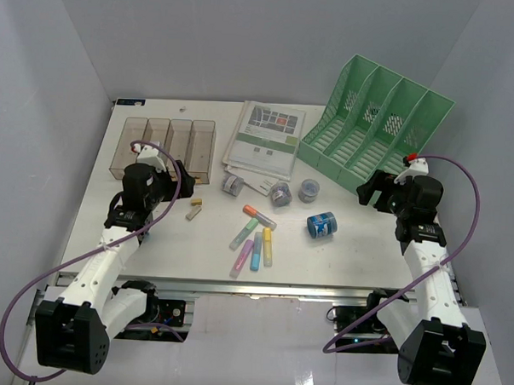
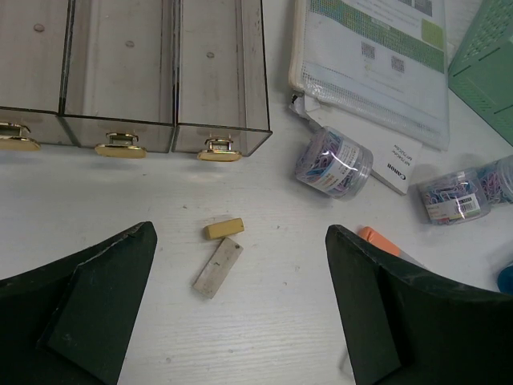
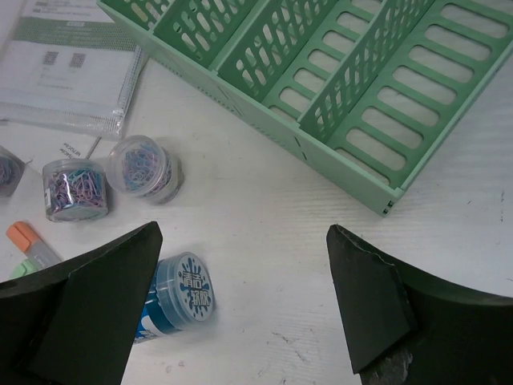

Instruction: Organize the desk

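Note:
The white desk (image 1: 339, 256) holds scattered items. Two small erasers, one yellow (image 2: 224, 229) and one grey (image 2: 218, 267), lie on the desk, well below and beyond my open left gripper's (image 2: 240, 313) jaws; they also show in the top view (image 1: 194, 208). Several highlighters (image 1: 255, 239) lie mid-desk. Three clear jars of paper clips (image 1: 281, 193) sit near a stack of papers (image 1: 265, 139). A blue jar (image 3: 172, 301) lies on its side by my open right gripper (image 3: 240, 313), touching nothing. Both grippers hover empty above the desk.
A smoky four-compartment tray (image 1: 163, 144) with gold handles (image 2: 220, 149) stands at the back left. A green four-slot file rack (image 1: 375, 121) lies at the back right. An orange highlighter tip (image 2: 377, 237) shows beside my left gripper's right finger.

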`<state>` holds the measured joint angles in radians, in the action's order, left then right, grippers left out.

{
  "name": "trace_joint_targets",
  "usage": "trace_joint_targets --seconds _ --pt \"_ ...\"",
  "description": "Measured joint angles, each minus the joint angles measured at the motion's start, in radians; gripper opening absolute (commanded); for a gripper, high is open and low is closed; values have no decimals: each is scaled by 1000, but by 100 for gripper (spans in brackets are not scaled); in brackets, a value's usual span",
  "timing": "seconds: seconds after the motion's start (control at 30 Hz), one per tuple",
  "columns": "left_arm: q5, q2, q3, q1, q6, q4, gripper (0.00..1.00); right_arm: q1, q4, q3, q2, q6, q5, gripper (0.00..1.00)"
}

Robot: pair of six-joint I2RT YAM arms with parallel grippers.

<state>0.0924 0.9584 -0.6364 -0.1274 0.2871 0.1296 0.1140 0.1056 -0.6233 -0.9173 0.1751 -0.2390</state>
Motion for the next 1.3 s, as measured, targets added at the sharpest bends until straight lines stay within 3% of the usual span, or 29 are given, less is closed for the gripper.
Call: trace_joint_targets --seconds 0.23,0.4,0.6,0.97,1.3 --pt "-43 -1 -8 -1 53 73 98 10 -12 11 12 -71 -138 90" --pt "-113 -40 -29 -1 105 211 98 10 -18 85 49 -285 -405 90" --pt "-238 -52 -142 1 164 423 98 9 102 94 39 -518 -650 90" --pt "-408 158 -246 114 262 674 98 9 136 88 63 -580 -702 90" --pt "-447 247 -293 278 226 729 98 9 152 79 82 -580 -707 90"
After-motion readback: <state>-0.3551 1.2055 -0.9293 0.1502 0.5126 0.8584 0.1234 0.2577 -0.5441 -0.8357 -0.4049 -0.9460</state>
